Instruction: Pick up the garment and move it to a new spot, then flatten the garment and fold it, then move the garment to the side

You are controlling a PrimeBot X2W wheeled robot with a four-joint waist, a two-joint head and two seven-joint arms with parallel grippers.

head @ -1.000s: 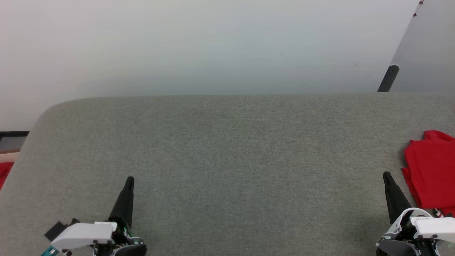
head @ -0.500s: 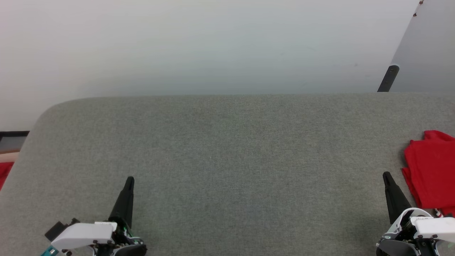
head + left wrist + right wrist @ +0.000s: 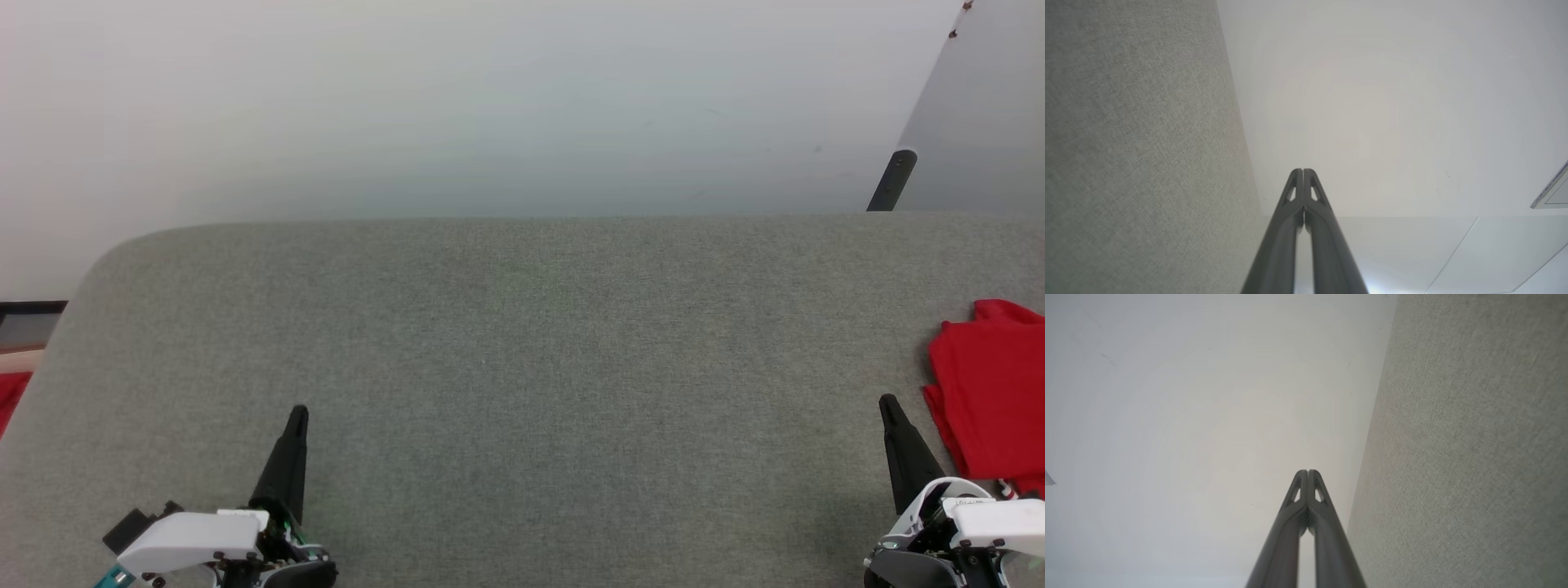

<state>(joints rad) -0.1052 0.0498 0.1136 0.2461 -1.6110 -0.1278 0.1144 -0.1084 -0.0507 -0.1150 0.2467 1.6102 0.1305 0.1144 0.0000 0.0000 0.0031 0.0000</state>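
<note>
The folded red garment [image 3: 992, 392] is seen at the right edge of the grey surface [image 3: 522, 367]. The left end effector [image 3: 299, 413] and right end effector [image 3: 887, 403] are pictured fully closed and empty.

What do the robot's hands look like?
The left gripper and right gripper each have two long, dark, tapering fingers with small triangular cut-outs near the tips. Their bases wear white shells; the left has a teal piece beside it, the right a black housing underneath.
</note>
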